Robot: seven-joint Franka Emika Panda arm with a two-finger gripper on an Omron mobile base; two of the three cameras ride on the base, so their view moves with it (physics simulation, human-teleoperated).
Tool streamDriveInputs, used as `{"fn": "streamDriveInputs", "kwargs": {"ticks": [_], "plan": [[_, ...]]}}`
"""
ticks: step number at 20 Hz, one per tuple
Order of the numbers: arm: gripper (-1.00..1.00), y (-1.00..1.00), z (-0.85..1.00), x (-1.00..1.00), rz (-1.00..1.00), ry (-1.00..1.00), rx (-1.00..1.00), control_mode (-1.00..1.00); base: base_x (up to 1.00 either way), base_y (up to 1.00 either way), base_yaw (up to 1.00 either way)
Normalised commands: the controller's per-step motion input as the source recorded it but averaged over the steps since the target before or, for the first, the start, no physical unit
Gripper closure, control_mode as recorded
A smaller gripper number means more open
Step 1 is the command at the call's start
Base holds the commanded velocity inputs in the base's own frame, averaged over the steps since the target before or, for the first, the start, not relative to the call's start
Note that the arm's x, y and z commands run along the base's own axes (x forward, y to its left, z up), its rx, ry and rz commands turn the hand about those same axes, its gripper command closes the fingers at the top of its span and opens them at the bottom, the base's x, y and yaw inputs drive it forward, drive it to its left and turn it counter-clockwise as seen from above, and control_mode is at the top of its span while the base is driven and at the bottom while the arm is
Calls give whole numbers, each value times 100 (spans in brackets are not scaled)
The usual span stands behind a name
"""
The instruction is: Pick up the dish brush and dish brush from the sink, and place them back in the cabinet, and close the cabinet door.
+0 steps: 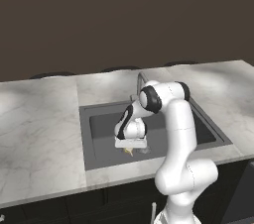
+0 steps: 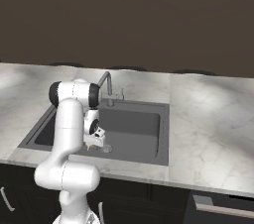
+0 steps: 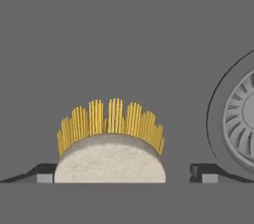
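Observation:
The cream-headed dish brush (image 3: 110, 161) lies on the sink floor with its yellow bristles pointing away from the hand. My gripper (image 3: 124, 177) is low in the sink (image 1: 99, 134), open, with its jaws on either side of the brush head. The left fingertip (image 3: 43, 177) is at the head's edge. The right fingertip (image 3: 204, 176) stands a little apart from it. From the base views the gripper (image 1: 131, 143) (image 2: 95, 143) hangs just over the brush (image 1: 129, 151) (image 2: 91, 146), near the front of the basin (image 2: 134, 129). The all-black brush is out of view; the black cabinet and its door are below the counter.
The round drain (image 3: 243, 119) (image 1: 144, 150) (image 2: 107, 148) sits close beside the brush. The slim faucet (image 1: 140, 79) (image 2: 105, 82) rises at the sink's back rim, behind my arm. Marble counter (image 1: 39, 129) (image 2: 208, 129) runs on both sides, against a dark wall.

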Motion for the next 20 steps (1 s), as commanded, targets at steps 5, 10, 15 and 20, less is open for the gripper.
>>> {"fn": "streamDriveInputs", "kwargs": {"ticks": [5,10,15,20], "plan": [[-100,3,-12,0,0,0,0,-100,0,0,0],[100,5,-3,0,1,0,0,-100,0,0,0],[100,0,0,0,0,0,0,-100,0,0,0],[100,0,0,0,0,0,0,-100,0,0,0]]}}
